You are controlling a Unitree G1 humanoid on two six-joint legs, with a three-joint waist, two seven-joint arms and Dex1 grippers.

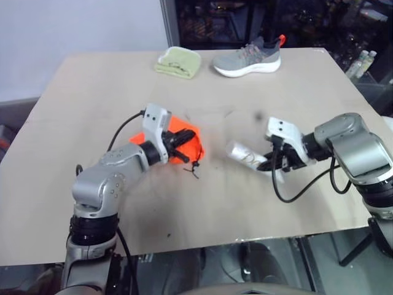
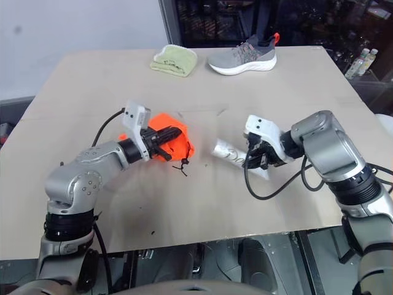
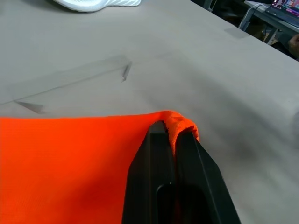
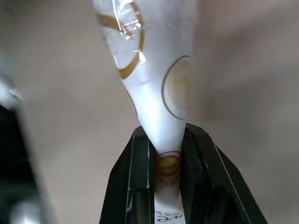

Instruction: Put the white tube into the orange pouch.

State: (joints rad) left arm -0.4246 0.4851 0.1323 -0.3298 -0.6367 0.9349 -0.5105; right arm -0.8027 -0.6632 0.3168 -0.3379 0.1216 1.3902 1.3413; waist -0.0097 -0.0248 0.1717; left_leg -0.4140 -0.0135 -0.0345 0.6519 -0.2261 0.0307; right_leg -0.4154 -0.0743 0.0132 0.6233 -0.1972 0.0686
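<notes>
The orange pouch (image 1: 179,142) hangs just above the table's middle left, a thin dark cord (image 1: 194,167) dangling from it. My left gripper (image 1: 179,143) is shut on its upper edge; the left wrist view shows orange fabric (image 3: 70,163) pinched between the black fingers (image 3: 149,186). The white tube (image 1: 244,157), with golden print, is held to the right of the pouch, its free end pointing at the pouch. My right gripper (image 1: 274,161) is shut on the tube, and in the right wrist view the tube (image 4: 159,84) sticks out from between the fingers (image 4: 135,182).
A grey sneaker (image 1: 249,58) with a white sole and a folded pale green cloth (image 1: 178,62) lie at the table's far edge. Dark shelving stands behind the table. Bottles (image 1: 362,62) show beyond the far right corner.
</notes>
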